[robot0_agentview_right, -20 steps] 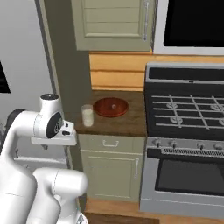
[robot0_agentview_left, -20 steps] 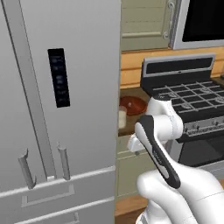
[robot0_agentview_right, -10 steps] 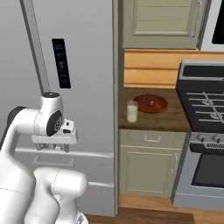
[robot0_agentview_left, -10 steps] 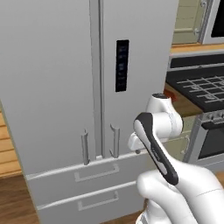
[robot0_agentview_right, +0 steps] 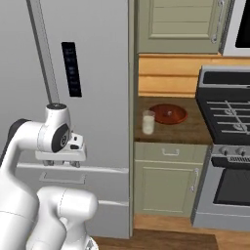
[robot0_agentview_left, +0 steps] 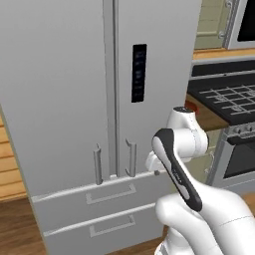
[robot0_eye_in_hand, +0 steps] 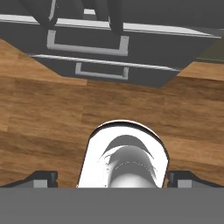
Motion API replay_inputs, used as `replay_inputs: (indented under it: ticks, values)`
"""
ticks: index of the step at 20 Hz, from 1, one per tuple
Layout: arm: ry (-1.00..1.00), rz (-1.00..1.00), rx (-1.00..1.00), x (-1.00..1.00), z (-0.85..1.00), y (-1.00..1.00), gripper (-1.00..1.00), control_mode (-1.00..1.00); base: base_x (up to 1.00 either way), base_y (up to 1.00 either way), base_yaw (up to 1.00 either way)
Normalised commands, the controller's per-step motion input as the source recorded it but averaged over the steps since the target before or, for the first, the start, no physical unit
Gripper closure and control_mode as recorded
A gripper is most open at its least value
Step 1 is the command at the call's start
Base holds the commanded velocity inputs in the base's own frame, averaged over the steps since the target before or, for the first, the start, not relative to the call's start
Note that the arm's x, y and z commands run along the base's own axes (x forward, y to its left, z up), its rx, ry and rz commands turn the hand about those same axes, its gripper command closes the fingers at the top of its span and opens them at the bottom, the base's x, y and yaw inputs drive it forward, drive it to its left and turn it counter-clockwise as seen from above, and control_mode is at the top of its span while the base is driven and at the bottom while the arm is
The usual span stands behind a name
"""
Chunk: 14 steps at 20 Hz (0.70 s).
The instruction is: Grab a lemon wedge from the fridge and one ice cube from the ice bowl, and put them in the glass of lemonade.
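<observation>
The tall grey fridge (robot0_agentview_left: 74,89) stands in front of me with both doors shut; its bar handles (robot0_agentview_left: 98,164) meet at the centre, above two drawers (robot0_eye_in_hand: 87,43). The lemon wedge is hidden. To the right of the fridge, on a brown counter, the glass of lemonade (robot0_agentview_right: 148,122) stands next to the reddish-brown ice bowl (robot0_agentview_right: 168,114). My gripper (robot0_agentview_right: 61,164) hangs in front of the fridge's lower right door and points down at the floor. It is open and holds nothing, with its fingertips (robot0_eye_in_hand: 41,177) far apart.
A black stove (robot0_agentview_right: 227,114) with an oven below stands right of the counter (robot0_agentview_right: 195,133). Beige cabinets sit under (robot0_agentview_right: 166,180) and above (robot0_agentview_right: 176,24) the counter. Wooden floor (robot0_eye_in_hand: 43,109) runs in front of the fridge.
The whole picture has slid right: the base has driven left, so the fridge now faces me and the counter and stove lie further right. The arm keeps its pose, gripper still open.
</observation>
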Motion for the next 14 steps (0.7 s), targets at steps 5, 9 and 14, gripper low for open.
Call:
replay_inputs:
  ticks: [5,9,14]
  values:
    - [0.00,0.00,0.00,0.00,0.00,0.00,-1.00,1.00,-0.63,0.32,0.07]
    - [0.00,0.00,0.00,0.00,0.00,0.00,-1.00,1.00,-0.39,0.07,0.03]
    - [0.00,0.00,0.00,0.00,0.00,0.00,-1.00,1.00,-0.36,0.16,0.00]
